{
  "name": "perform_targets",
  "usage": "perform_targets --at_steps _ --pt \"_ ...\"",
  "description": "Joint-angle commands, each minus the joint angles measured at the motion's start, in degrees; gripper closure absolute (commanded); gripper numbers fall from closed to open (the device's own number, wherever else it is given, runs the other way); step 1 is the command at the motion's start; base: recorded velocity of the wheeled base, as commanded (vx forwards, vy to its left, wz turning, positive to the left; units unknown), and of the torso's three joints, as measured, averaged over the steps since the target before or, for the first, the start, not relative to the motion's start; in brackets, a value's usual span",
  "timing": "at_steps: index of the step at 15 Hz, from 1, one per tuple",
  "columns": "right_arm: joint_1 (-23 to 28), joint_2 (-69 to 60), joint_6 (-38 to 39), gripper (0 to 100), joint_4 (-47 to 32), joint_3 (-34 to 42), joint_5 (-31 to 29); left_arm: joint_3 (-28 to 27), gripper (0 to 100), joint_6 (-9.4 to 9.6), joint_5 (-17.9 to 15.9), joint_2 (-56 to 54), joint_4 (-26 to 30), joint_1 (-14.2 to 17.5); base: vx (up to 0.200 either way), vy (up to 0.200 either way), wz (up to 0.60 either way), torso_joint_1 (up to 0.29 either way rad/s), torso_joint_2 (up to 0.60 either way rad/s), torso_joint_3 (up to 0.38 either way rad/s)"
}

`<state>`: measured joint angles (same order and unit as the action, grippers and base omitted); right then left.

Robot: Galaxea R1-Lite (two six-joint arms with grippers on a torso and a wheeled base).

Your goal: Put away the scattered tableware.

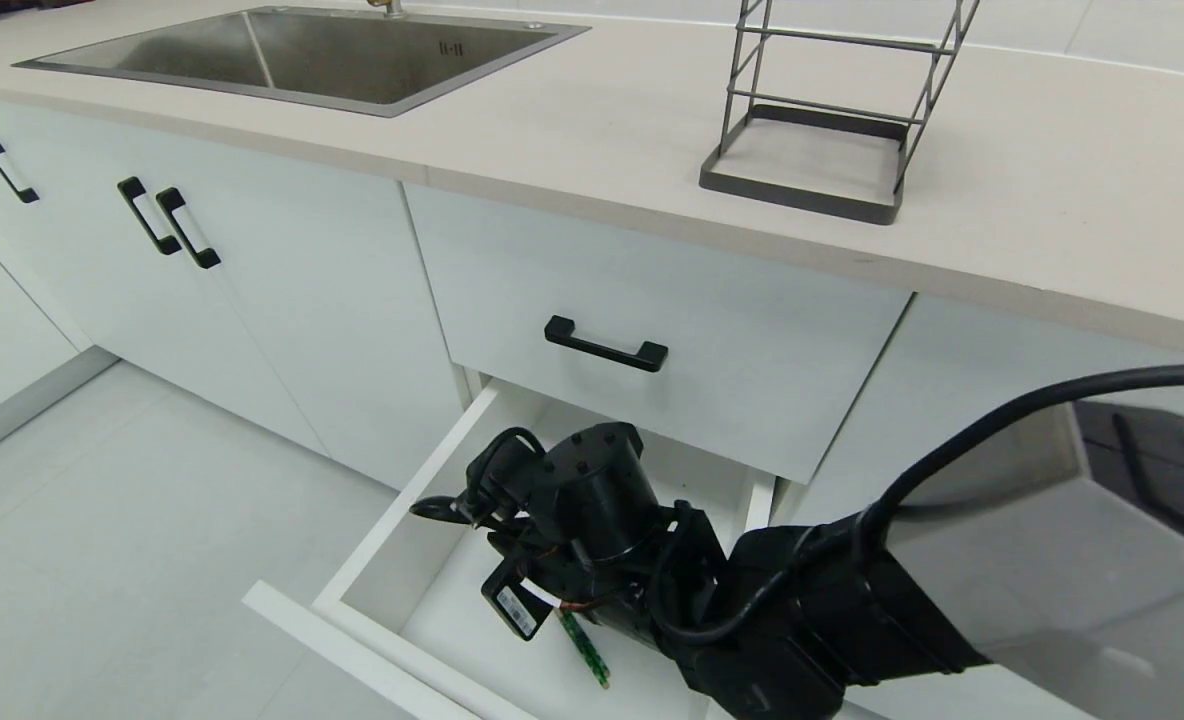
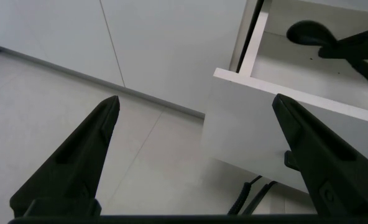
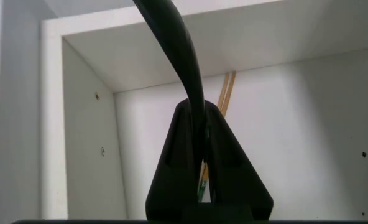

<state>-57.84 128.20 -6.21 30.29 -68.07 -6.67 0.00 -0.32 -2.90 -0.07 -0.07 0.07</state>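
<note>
Beside the open drawer (image 1: 384,520), over the floor, the left gripper (image 2: 195,102) hangs with its jaws spread wide. Above the drawer, the jaws of the right gripper (image 3: 199,115) are pinching a black spoon (image 3: 171,43) by its handle, over chopsticks (image 3: 226,87) lying inside.

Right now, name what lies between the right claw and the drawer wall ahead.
In the right wrist view, chopsticks on the drawer floor, under the spoon the right claw grips.
</note>
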Motion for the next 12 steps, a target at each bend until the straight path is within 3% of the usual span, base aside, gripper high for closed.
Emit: perform_targets --at_steps 1,8,12 --pt "0.1 3.2 0.6 100 0.0 -0.7 0.0 0.0 0 -0.03 0.0 0.1 0.0 0.0 0.0 0.0 0.0 0.0 0.0 0.0" --pt "1.9 7.9 0.7 100 -0.3 -1.5 -0.2 0.0 0 -0.03 0.0 0.1 0.0 0.0 0.0 0.0 0.0 0.0 0.0 0.0" --pt "3.0 11.6 0.8 100 -3.2 -5.8 -0.3 0.0 0 -0.03 0.0 0.1 0.0 0.0 0.0 0.0 0.0 0.0 0.0 0.0"
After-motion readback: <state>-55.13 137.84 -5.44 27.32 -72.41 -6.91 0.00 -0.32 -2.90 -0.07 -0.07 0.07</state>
